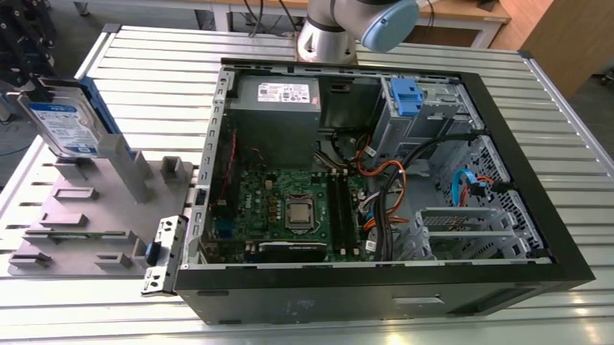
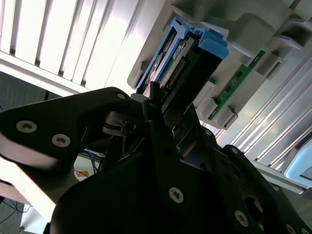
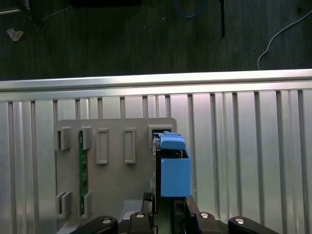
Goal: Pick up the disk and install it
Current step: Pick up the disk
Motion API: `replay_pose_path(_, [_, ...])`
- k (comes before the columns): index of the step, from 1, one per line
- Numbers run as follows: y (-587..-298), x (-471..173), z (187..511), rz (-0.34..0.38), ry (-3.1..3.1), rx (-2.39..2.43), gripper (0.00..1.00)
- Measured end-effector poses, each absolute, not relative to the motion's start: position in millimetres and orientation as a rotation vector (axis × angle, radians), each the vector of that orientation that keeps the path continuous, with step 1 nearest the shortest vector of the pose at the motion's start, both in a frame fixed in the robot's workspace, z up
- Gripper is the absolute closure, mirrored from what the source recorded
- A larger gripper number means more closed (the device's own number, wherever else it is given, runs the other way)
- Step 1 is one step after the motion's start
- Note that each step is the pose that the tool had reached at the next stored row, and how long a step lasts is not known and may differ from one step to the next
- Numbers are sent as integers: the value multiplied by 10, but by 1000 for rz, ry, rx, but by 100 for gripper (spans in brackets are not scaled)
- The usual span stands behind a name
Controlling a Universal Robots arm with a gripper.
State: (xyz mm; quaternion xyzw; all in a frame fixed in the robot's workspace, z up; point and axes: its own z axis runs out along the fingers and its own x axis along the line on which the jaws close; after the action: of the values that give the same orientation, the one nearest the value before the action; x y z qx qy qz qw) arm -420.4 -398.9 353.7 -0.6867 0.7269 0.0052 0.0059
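The disk [image 1: 62, 122], a silver drive with a blue-and-white label and blue side rails, stands on edge in a slot of the grey fixture plate [image 1: 86, 215] at the exterior view's left. In both wrist views my gripper [image 2: 170, 109] straddles the near end of the disk [image 2: 187, 63]. Its black body sits on both sides of the blue rail [image 3: 173, 170], and my gripper [image 3: 170, 217] is right over the drive. How tightly it grips is hidden. The open computer case [image 1: 384, 180] lies in the middle of the table.
The arm's base [image 1: 331, 32] stands behind the case. Inside are a grey power supply [image 1: 278, 100], the motherboard [image 1: 298, 208], cables and a drive cage with a blue clip [image 1: 408, 97]. A green memory stick [image 3: 82, 165] stands in the fixture. The slatted table's edge [image 3: 156, 83] is close by.
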Motion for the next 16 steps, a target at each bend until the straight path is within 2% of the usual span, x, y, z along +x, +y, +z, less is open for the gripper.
replay_pose_path(16, [-3988,-4205,3767,16,2275,-2149,65])
